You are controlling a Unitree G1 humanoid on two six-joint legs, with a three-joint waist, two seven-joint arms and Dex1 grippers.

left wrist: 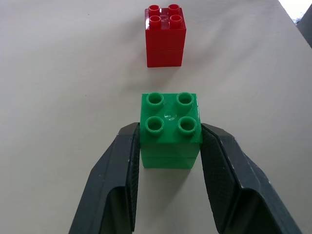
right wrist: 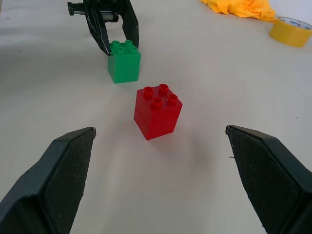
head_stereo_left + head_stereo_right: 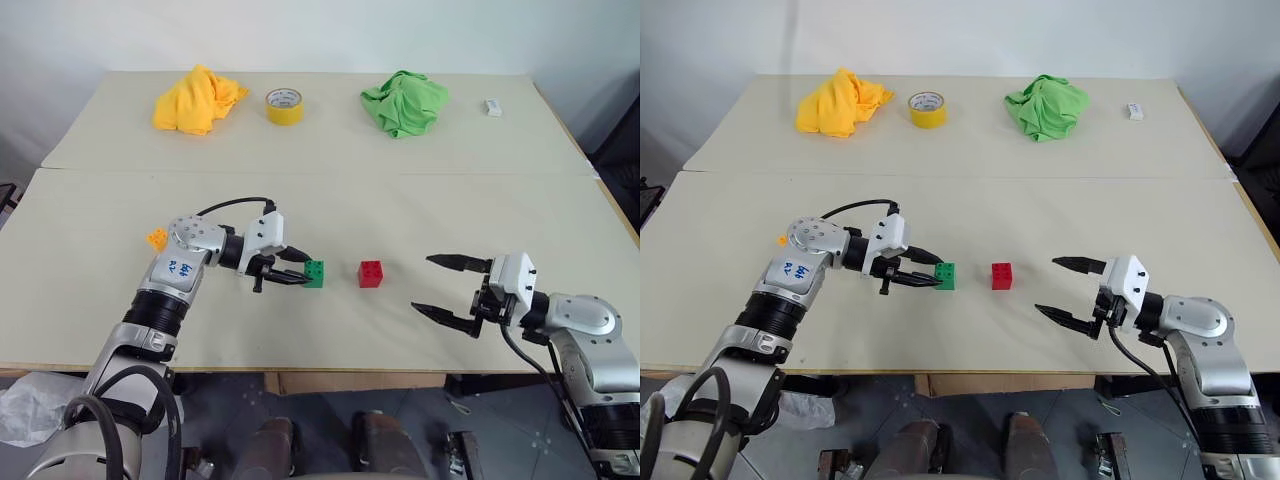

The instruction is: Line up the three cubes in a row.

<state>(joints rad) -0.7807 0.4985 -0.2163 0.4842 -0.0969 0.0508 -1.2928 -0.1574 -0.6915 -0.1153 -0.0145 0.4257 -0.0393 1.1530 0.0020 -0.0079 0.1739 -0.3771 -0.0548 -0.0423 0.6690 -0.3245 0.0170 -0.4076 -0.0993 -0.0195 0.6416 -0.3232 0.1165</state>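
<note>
The green cube (image 3: 315, 273) stands upright on the near table, and my left gripper (image 3: 306, 270) is opening around it, one pad (image 1: 129, 161) still at each side. A short gap to its right stands the red cube (image 3: 371, 273), level with the green one. The orange-yellow cube (image 3: 157, 238) lies further left, just behind my left forearm and partly hidden by it. My right gripper (image 3: 423, 284) hangs right of the red cube, pointing at it, open wide with nothing between its fingers (image 2: 58, 175).
On the far table lie a yellow cloth (image 3: 197, 98), a yellow tape roll (image 3: 284, 105), a green cloth (image 3: 404, 102) and a tiny white block (image 3: 493, 107). A seam (image 3: 400, 172) divides the two tables. The near table's front edge (image 3: 330, 368) runs close below both grippers.
</note>
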